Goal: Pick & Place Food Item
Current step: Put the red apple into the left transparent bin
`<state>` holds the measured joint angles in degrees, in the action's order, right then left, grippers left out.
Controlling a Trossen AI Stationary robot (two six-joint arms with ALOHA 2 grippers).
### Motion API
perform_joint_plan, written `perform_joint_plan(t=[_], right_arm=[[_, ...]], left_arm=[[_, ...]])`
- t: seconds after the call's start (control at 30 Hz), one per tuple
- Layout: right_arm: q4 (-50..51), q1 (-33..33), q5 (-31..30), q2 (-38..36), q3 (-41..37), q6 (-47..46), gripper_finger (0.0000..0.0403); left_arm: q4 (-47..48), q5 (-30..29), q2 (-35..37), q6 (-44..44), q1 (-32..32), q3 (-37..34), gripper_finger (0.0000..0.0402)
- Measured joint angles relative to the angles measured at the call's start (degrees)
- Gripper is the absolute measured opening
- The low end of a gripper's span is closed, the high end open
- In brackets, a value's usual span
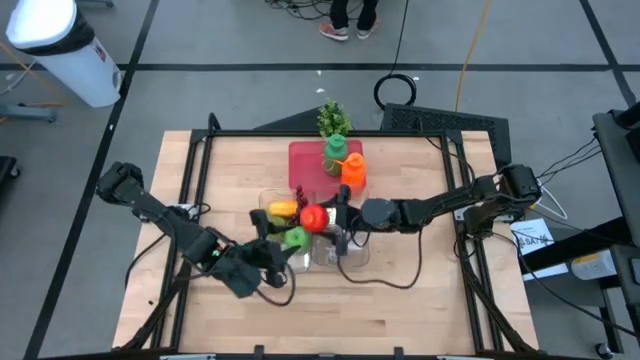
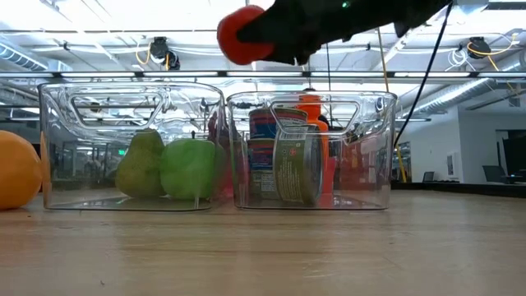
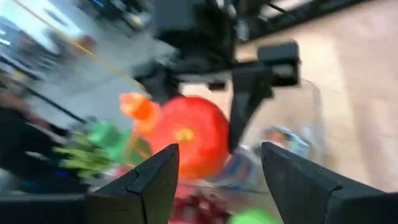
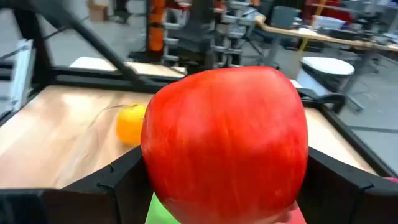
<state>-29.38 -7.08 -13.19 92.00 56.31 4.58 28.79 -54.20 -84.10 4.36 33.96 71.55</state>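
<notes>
Right gripper (image 1: pixel 322 220), clamped across the sides of a smooth, round red apple (image 4: pixel 225 143) over the clear bins (image 2: pixel 312 148) mid-table, likely holds something rigid, light and slippery.

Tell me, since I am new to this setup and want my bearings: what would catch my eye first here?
The red apple stands out, held in the right gripper above the two clear bins at mid-table. Next, a green pear and a green apple sit side by side in one bin. The left gripper hovers open close by, facing the red apple.
</notes>
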Motion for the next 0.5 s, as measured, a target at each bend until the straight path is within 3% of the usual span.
perform_joint_plan(t=[0.23, 0.5], right_arm=[[-2.31, -3.00, 0.71, 0.07, 0.00, 4.89, 0.0300], [-1.24, -3.55, 1.52, 0.09, 0.00, 5.66, 0.0299]], left_arm=[[0.18, 14.11, -1.05, 3.72, -5.29, -0.07, 0.0243], [-4.94, 11.82, -0.92, 0.63, -8.60, -0.07, 0.0264]])
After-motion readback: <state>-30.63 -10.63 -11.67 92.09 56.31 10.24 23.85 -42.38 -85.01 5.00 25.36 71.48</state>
